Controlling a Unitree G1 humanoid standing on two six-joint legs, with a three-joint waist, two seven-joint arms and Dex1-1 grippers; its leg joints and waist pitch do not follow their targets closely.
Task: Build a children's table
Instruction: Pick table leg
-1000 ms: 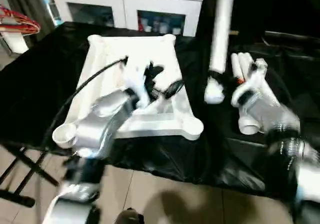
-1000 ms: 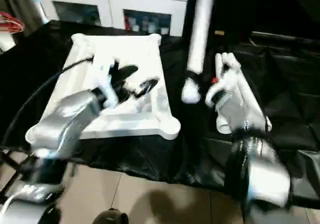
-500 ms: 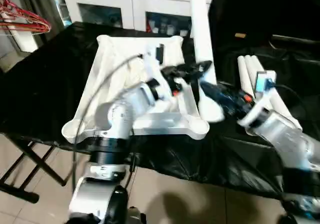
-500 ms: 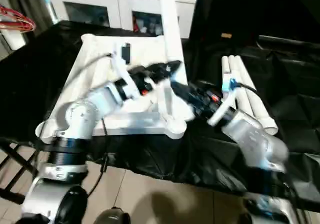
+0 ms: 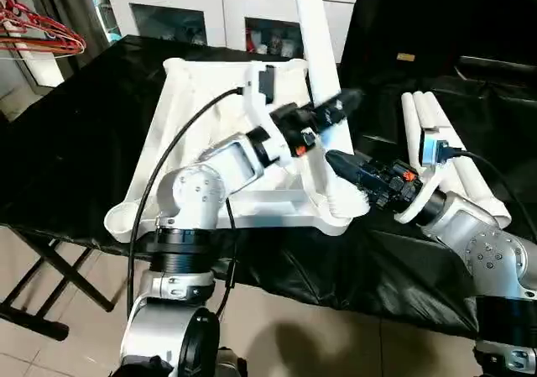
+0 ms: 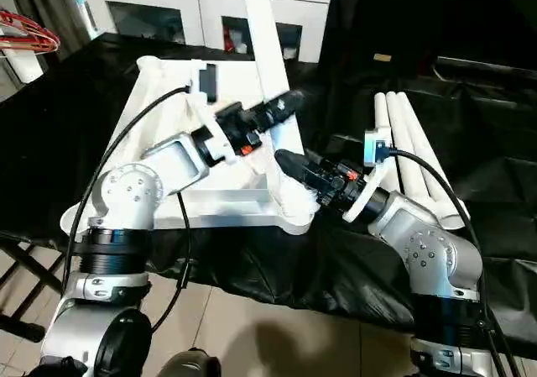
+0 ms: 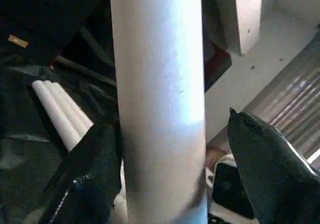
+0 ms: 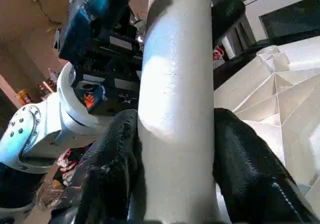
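Tabletop (image 5: 193, 133) lies underside-up on the black-covered bench (image 5: 67, 142), near-left socket (image 5: 117, 222) open at the front edge, no leg in it. Left gripper (image 5: 331, 110) reaches across the top and is closed around the raised leg (image 5: 315, 49) partway up; in the left wrist view one finger (image 7: 95, 169) touches the tube and the other (image 7: 265, 169) stands a little off it, so I'd call that grip loose on one side. Leg's foot sits at the near-right corner socket (image 5: 340, 213), tube leaning slightly away from the robot. Right gripper (image 5: 346, 169) clamps the same leg lower down, just above the socket, both fingers (image 8: 115, 169) tight on it. Three spare legs (image 5: 436, 142) lie side by side further right, near the right forearm. Risks as I read it: leg isn't plumb, so pushing down now could jam it crooked in the socket or skid the top toward the bench edge, which the near corners already overhang. Two grips on one tube can fight each other, and any mismatch twists the leg or tips the top. The loose left finger could let the tube slip. Right elbow swing could knock the spare legs off.
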